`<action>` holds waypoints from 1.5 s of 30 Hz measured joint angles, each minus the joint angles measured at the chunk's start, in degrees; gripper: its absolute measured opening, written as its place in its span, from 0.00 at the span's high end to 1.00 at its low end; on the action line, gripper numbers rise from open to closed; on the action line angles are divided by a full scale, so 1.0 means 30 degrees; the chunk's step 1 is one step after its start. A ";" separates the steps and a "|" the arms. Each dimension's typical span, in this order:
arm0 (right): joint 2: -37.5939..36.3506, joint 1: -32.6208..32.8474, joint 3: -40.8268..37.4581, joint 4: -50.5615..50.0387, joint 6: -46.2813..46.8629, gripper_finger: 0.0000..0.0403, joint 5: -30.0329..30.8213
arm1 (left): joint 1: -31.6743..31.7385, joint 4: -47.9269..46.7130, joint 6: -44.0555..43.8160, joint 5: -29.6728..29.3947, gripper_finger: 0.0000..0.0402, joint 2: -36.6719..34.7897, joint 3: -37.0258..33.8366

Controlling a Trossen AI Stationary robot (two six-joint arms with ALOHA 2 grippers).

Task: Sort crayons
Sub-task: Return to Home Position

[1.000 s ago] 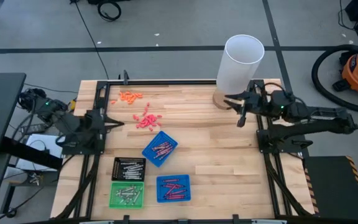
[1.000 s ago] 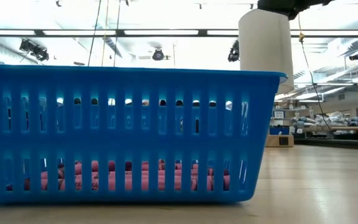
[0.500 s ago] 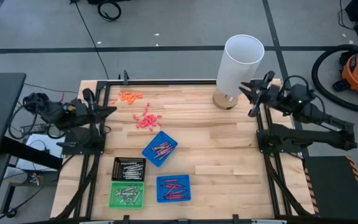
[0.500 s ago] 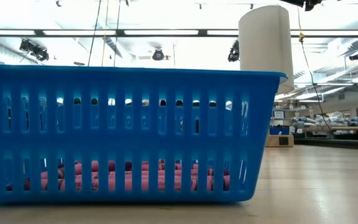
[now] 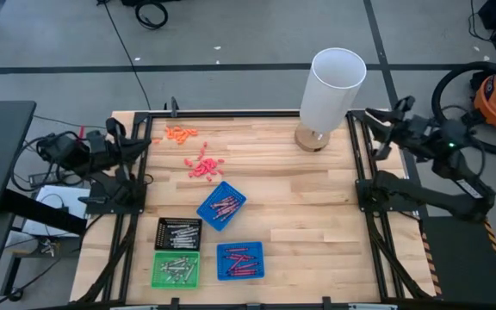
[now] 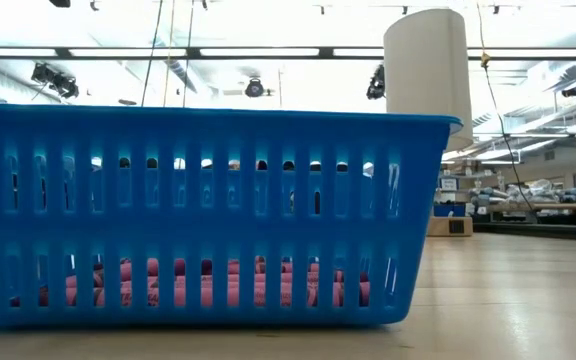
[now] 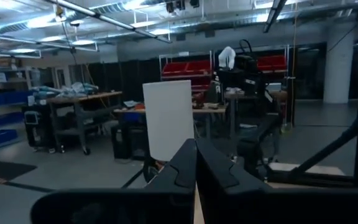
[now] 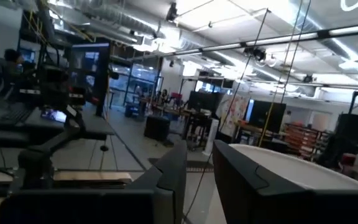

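Four small trays sit on the wooden worktop (image 5: 300, 215) in the high view, toward the left arm's side: a tilted blue tray (image 5: 238, 195), a black tray (image 5: 160, 234) touching a green tray (image 5: 156, 269), and a second blue tray (image 5: 259, 261) just beside the green one. Red crayons (image 5: 222, 207) lie in both blue trays, and grey-silver ones lie in the black and green trays. Salmon-pink bits (image 5: 203, 165) and orange bits (image 5: 180, 133) lie loose farther back, and a tall white cylinder (image 5: 334, 86) stands at the far edge. The left arm (image 5: 93, 159) is folded over the worktop's left edge, and the right arm (image 5: 437, 146) is beyond the right edge, both well apart from the trays.

In the low view, a slotted wall (image 6: 198, 130) of one blue tray fills most of the picture; I cannot tell which of the two it is. Reddish crayons show through its lowest slots, with the cylinder behind it.

In the left wrist view, the left hand (image 7: 196, 163) has its fingers pressed together, holding nothing, and points toward the cylinder.

In the right wrist view, the right hand (image 8: 199, 150) has its fingers slightly spread and is empty.
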 joint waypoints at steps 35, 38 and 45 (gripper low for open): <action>-0.4872 0.0015 -0.4683 -0.1105 0.3860 0.81 -0.0541 | 0.0066 0.9911 -0.0239 0.1613 0.98 -0.1580 -0.8232; -0.4872 0.0015 -0.6421 0.0791 0.4477 0.81 -0.0815 | 0.0066 1.0769 -0.0280 0.1603 0.98 -0.2000 -0.9096; -0.4872 0.0015 -1.1670 0.7690 0.5907 0.81 -0.0942 | 0.0066 1.0560 -0.0854 0.1621 0.98 -0.2224 -1.0073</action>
